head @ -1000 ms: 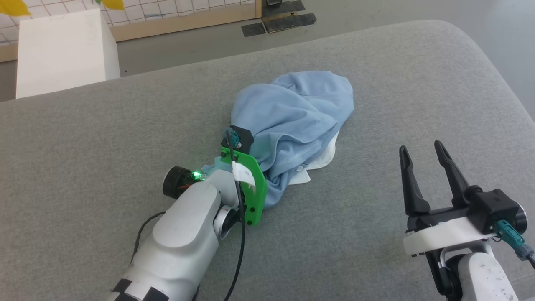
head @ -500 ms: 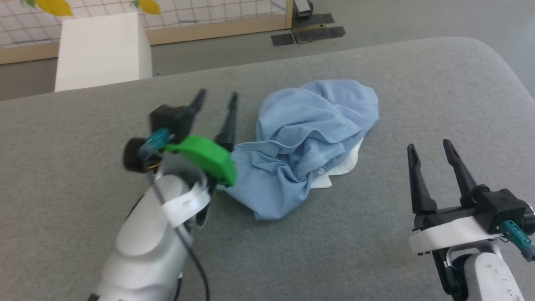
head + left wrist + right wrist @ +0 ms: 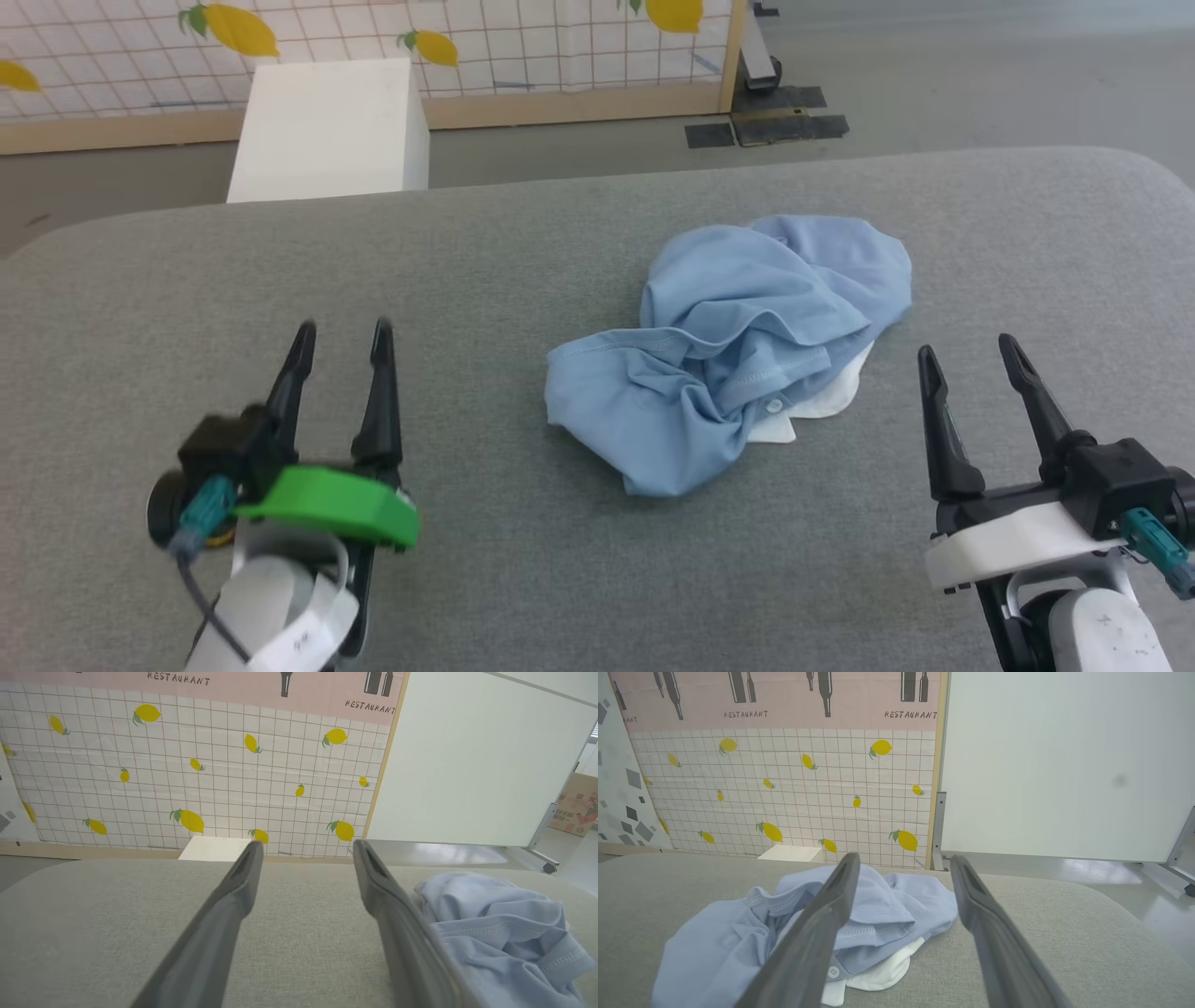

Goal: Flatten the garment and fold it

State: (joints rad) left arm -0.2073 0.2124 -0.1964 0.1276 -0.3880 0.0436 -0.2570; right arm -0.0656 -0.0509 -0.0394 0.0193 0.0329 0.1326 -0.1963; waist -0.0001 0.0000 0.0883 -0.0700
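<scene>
The blue garment point(image 3: 719, 373) lay crumpled on the grey table point(image 3: 523, 252), a bit right of its middle. The left gripper point(image 3: 343, 331) was by the front edge, and the right gripper point(image 3: 966, 345) was near the front right corner. Both had fingers spread, holding nothing.

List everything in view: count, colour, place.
padded surface: one, grey, across the foreground.
garment: one, light blue with white, crumpled on the padded surface, right of middle.
box: one, white, on the floor beyond the surface's far edge, left.
lemon-print panel: one, white grid with yellow lemons, at the back.
floor plates: a few, black, by the panel's wooden post.
left end effector: one, dark fingers, open, left of the garment.
right end effector: one, dark fingers, open, right of the garment.
</scene>
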